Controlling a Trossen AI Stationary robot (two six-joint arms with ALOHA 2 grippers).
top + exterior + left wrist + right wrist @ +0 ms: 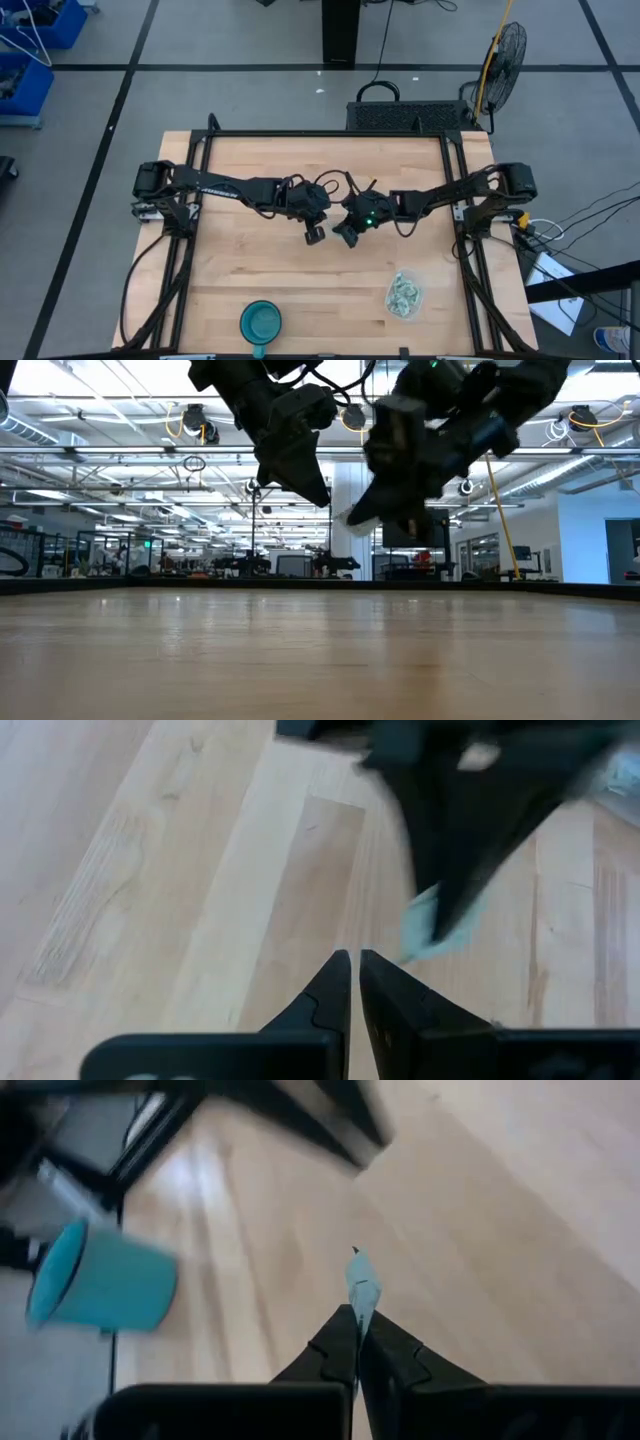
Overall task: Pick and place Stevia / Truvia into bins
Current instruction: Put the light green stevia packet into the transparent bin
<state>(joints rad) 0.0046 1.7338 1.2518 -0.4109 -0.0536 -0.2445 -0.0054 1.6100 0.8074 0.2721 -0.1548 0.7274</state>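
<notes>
The right gripper [357, 1330] hangs in the air over the middle of the wooden table [240, 275], and its jaws are pinched tight on one pale green Stevia packet [361, 1288]. The left gripper [350, 982] hangs just beside it, with its jaws together and nothing in them. The clear bin [404, 296] sits near the table's front right side, with many packets inside. A teal mug [260, 322] sits at the front edge, well apart from the bin.
</notes>
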